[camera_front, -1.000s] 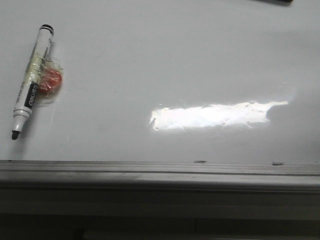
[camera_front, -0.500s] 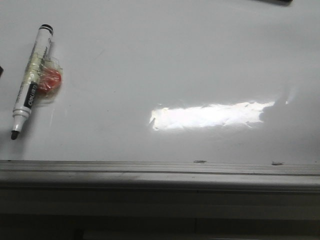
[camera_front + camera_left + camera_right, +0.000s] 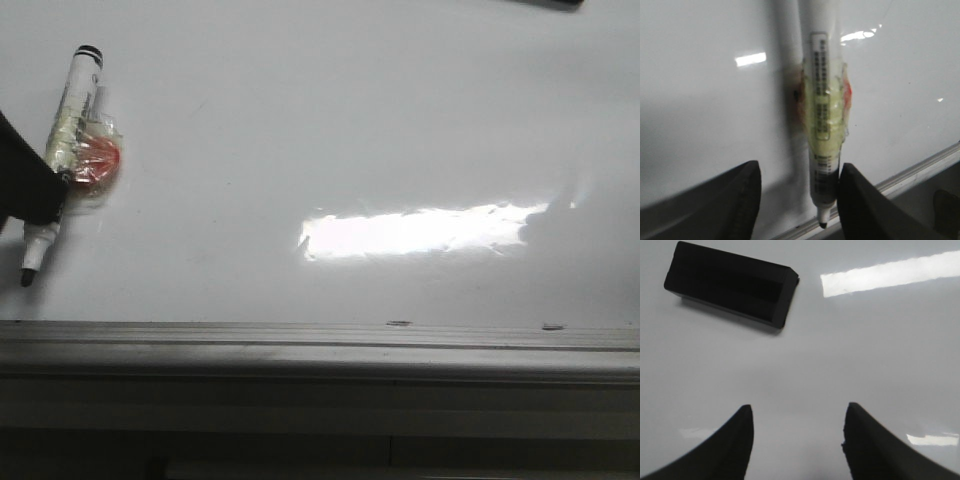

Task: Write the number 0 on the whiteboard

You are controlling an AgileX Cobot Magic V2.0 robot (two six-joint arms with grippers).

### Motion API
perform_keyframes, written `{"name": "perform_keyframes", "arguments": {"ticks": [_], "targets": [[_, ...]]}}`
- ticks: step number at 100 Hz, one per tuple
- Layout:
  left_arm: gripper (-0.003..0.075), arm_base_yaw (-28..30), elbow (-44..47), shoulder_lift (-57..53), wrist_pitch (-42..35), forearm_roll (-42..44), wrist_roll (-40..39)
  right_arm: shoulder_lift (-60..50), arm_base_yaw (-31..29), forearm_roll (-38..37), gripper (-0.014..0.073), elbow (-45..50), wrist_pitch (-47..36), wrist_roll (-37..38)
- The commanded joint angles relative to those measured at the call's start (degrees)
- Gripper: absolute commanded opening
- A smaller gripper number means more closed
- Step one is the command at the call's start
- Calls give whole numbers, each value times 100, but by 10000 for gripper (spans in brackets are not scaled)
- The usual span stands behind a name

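The whiteboard [image 3: 330,130] lies flat, a glossy white surface with a grey metal frame edge along its near side and a bright rectangular light reflection [image 3: 420,230] at about 4 o'clock from its centre. No drawn number shows on it. A white marker pen [image 3: 58,160] with a black cap and black tip lies at about 9 o'clock on the board, wrapped in clear tape with a red lump [image 3: 97,162] bound to its side. The left gripper [image 3: 799,200] stands wide open astride the pen's tip end, one finger touching the barrel, not clamped. The right gripper [image 3: 797,440] hangs open and empty above bare board, near a black rectangular block [image 3: 730,284].
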Motion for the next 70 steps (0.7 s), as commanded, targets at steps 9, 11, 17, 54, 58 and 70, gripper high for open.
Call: {"name": "perform_keyframes", "arguments": {"ticks": [9, 11, 17, 54, 58, 70], "targets": [[298, -60, -195, 171, -227, -120, -43, 5, 1, -155, 350, -188, -419, -42], [281, -60, -195, 190, -227, -120, -43, 5, 1, -155, 350, -188, -431, -42], [218, -60, -195, 270, -213, -108, -43, 5, 1, -155, 350, -188, -477, -42], [-20, -283, -346, 70, 137, -108, 1098, 90, 744, -178, 350, -188, -2725, -638], [-20, -447, -431, -74, 250, -108, 1543, 162, 968, -283, 350, -199, -2912, -749], [-20, -1008, -726, -505, 571, -96, 2894, 511, 1717, -1166, 350, -247, -3000, -762]]}}
